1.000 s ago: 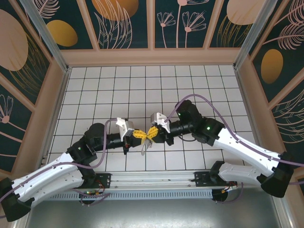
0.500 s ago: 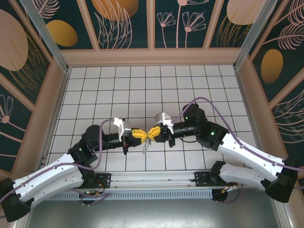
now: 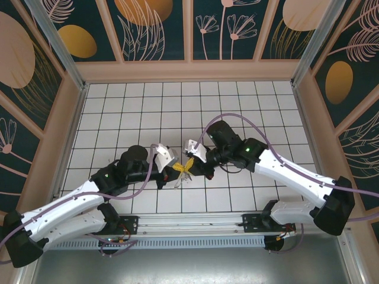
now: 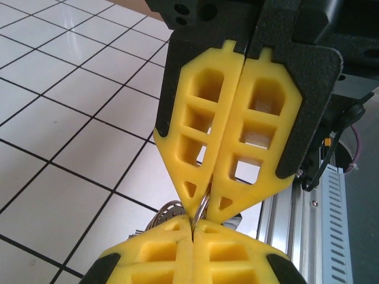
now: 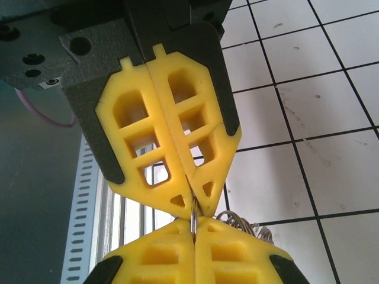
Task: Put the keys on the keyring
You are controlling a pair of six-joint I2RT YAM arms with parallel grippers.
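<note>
Just below table centre, toward 6 o'clock, R gripper (image 3: pixel 190 165) has now pinched shut tip-to-tip w/ L gripper (image 3: pixel 177 168), both clamping the keyring (image 5: pixel 193 218) wire, pale key bundle (image 3: pixel 179 180) dangling beneath, so prob. ready to spread the ring for threading.

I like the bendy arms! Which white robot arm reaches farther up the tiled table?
The right arm, white with black joints: in the overhead view its black elbow sits farther up the white tiled table than the elbow of the left arm.
</note>
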